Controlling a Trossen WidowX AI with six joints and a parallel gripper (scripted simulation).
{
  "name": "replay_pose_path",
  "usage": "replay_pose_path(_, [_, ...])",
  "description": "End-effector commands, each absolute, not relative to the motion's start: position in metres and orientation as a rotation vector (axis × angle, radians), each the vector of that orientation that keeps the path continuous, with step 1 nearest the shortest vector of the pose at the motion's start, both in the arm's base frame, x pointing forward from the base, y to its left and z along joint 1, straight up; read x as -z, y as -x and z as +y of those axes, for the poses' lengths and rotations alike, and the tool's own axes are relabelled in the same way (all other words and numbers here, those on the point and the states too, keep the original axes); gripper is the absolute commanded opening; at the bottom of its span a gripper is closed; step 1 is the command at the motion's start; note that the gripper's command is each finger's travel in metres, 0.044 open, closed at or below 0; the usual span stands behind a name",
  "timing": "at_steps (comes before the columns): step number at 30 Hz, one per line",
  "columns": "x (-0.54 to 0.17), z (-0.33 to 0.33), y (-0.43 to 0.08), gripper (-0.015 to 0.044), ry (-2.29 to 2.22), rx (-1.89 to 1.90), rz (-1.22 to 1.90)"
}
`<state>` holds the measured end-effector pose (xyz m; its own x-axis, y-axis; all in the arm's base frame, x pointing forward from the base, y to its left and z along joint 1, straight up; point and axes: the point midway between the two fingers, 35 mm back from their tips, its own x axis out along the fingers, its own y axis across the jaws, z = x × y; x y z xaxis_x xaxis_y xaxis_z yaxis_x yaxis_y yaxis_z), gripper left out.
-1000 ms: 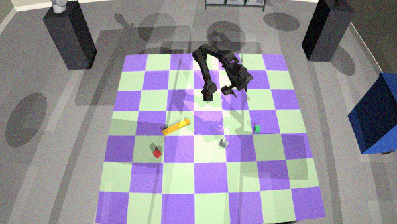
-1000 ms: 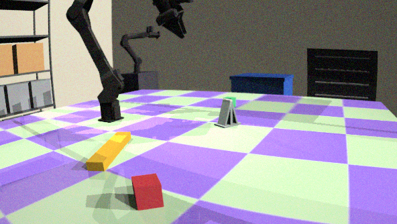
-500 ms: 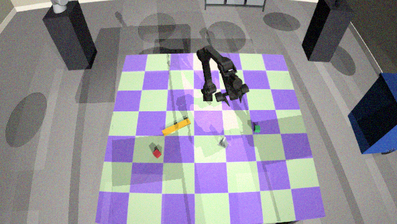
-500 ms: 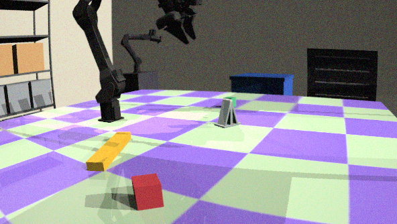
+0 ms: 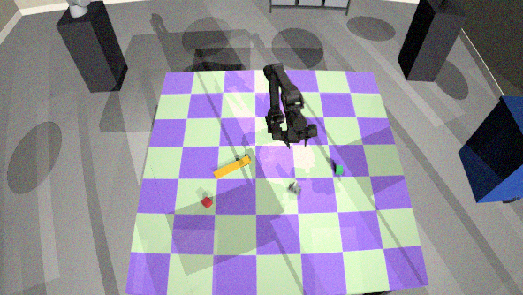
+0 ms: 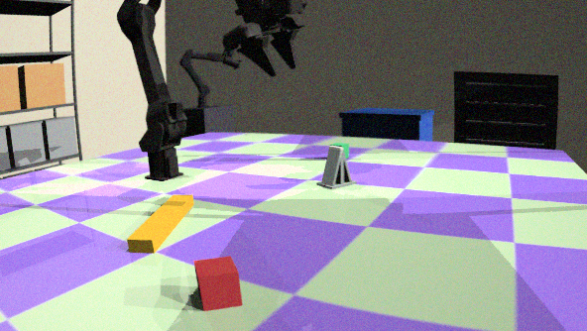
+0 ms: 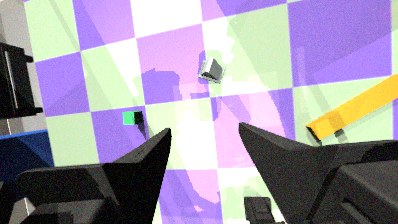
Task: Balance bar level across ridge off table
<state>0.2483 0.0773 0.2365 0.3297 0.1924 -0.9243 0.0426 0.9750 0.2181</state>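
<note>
Claw point(image 5: 297, 146) point(image 6: 285, 71) point(image 7: 205, 129) above table point(image 5: 234, 274) point(image 6: 421, 258) point(image 7: 250, 45), bar point(image 5: 232, 166) point(image 6: 161, 223) point(image 7: 357, 107) (yellow) well apart.

Looked from overhead, low aside and wrist.
Faced steeply down at the table point(image 5: 234, 231) point(image 6: 426, 263) point(image 7: 255, 35); skimmed across close to the red cube point(image 5: 207, 202) point(image 6: 218, 283); peered down between fingers point(image 5: 287, 143) point(image 6: 258, 56); shared the ridge point(image 5: 294, 188) point(image 6: 333, 167) point(image 7: 212, 69) throughout.

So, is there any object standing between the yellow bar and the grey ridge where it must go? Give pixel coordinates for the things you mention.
Nothing visible stands between the yellow bar point(image 5: 231, 167) point(image 6: 161, 224) point(image 7: 357, 107) and the grey ridge point(image 5: 294, 188) point(image 6: 332, 167) point(image 7: 213, 69). The red cube point(image 5: 207, 202) point(image 6: 219, 283) and green cube point(image 5: 338, 170) point(image 6: 346, 151) point(image 7: 130, 118) both lie outside that path.
</note>
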Motion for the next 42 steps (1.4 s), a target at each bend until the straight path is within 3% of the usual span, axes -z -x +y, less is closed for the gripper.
replay_pose_path(1, [-0.227,0.063,-0.256,0.0315,-0.244,-0.034,1.252])
replay_pose_path(22, [-0.189,-0.026,-0.277,0.0315,-0.427,0.291,1.313])
replay_pose_path(42, [-0.151,-0.115,-0.264,0.0315,-0.625,0.585,1.358])
